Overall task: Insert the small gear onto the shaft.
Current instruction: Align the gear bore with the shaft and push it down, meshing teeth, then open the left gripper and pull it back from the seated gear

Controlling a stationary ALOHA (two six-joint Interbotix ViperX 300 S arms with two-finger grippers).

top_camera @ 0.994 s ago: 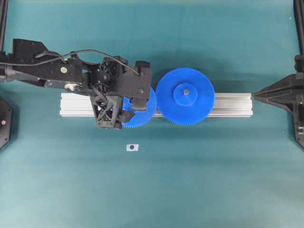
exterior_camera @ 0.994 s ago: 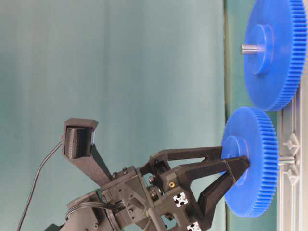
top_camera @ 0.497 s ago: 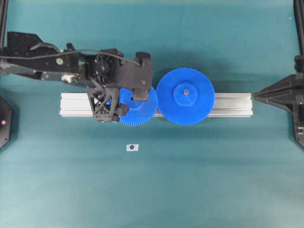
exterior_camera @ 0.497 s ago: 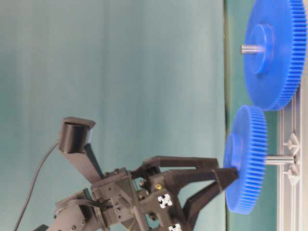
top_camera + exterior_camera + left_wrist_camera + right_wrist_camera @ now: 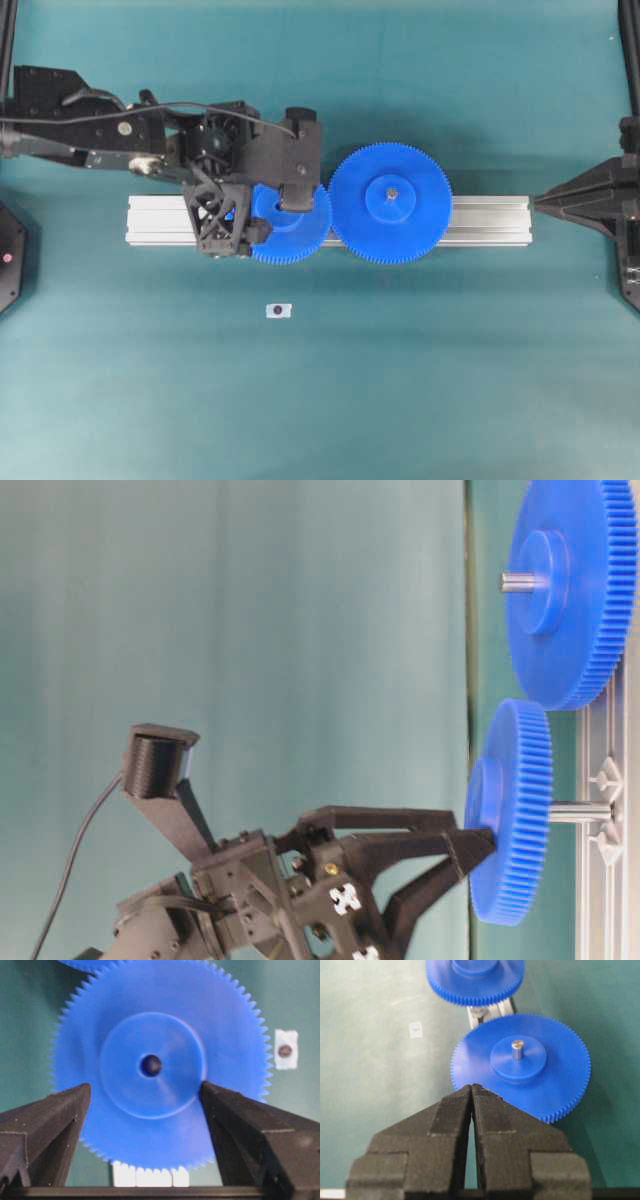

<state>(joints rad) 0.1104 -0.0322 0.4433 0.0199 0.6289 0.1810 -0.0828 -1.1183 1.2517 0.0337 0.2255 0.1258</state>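
Observation:
The small gear hangs tilted over the aluminium rail, right beside the larger gear, teeth close together. My left gripper is shut on the small gear's raised hub, one finger on each side. In the table-level view the small gear sits on the outer end of the shaft, with bare pin showing between gear and rail. The shaft does not poke out of the hub's centre hole. My right gripper is shut and empty, off the rail's right end.
The larger gear sits on its own pin on the rail. A small white tag with a dark dot lies on the teal mat in front of the rail. Black frame parts stand at the left and right edges.
Over the last second my left gripper rose a little over the rail; the small gear rose along the shaft. Little has moved in the last half second.

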